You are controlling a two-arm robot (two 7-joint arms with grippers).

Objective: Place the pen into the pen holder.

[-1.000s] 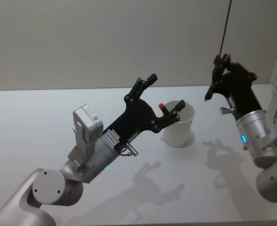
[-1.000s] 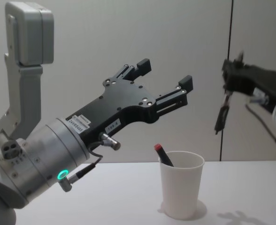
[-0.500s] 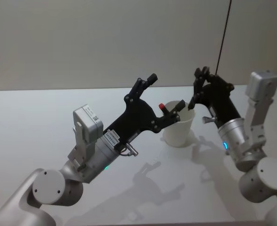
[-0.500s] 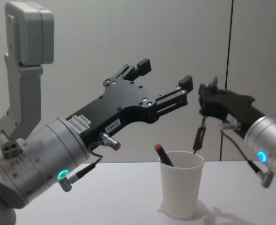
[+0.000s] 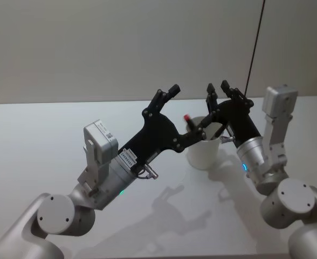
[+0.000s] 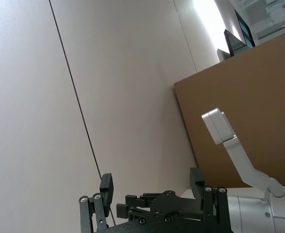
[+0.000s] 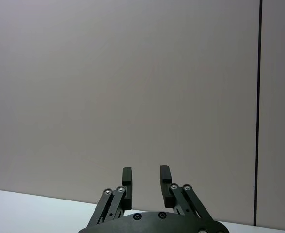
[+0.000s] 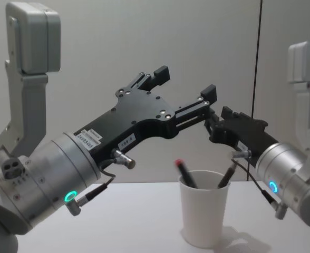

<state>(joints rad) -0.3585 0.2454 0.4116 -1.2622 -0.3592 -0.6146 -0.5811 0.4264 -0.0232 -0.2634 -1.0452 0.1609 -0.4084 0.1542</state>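
A dark pen [image 8: 224, 176] now leans inside the pen holder [image 8: 204, 214], its top just above the rolled rim at the cup's 3 o'clock side. Half a second ago that pen hung pinched in the right gripper [image 5: 219, 93] above the cup; a second ago the same gripper held it high and well off toward 2 o'clock. The right gripper's fingers [image 7: 127, 180] now stand parted with nothing between them, just above the cup. Judged from this, the drop is made and the placing is done or all but done; pulling the arm away seems all that is left.

The left gripper [image 8: 185, 83] hangs wide open and empty over the table [image 5: 50, 124], at about 10 o'clock from the cup in the chest view, just as it did a second ago.

The count: one white paper cup serving as pen holder, standing upright on the table at roughly 3 o'clock from the middle of the head view. Two pens in it, the dark one and a red-capped pen [image 8: 184, 172] leaning toward 11 o'clock. Two grippers, both open, neither holding anything.
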